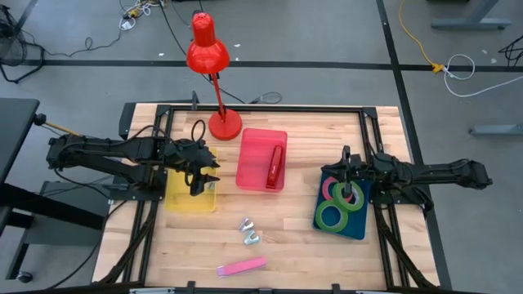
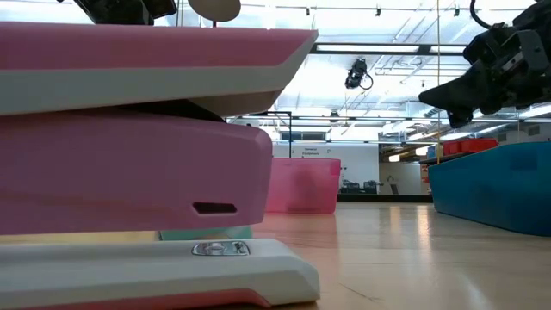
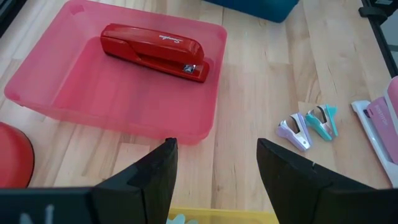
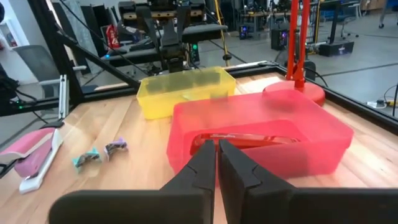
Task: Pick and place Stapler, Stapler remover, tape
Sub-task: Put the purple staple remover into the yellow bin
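Observation:
Three tape rolls lie flat in the blue bin (image 1: 359,226) at the right: a pinkish-red roll (image 1: 333,189) and two green rolls (image 1: 354,200) (image 1: 330,217). A red stapler (image 1: 275,166) (image 3: 155,51) lies in the pink bin (image 1: 249,159). A pink stapler (image 1: 243,266) (image 2: 129,155) lies near the front edge. Two staple removers, one purple (image 3: 293,130) and one teal (image 3: 323,120), lie on the wood mid-table. My left gripper (image 1: 204,178) (image 3: 214,162) is open and empty over the yellow bin (image 1: 189,198). My right gripper (image 1: 349,181) (image 4: 217,163) is shut and empty above the blue bin's far part.
A red desk lamp (image 1: 214,73) stands at the table's far edge, its base (image 1: 225,125) beside the pink bin. Something pale lies in the yellow bin (image 3: 177,219). Bare wood lies between the bins and the front edge, around the removers.

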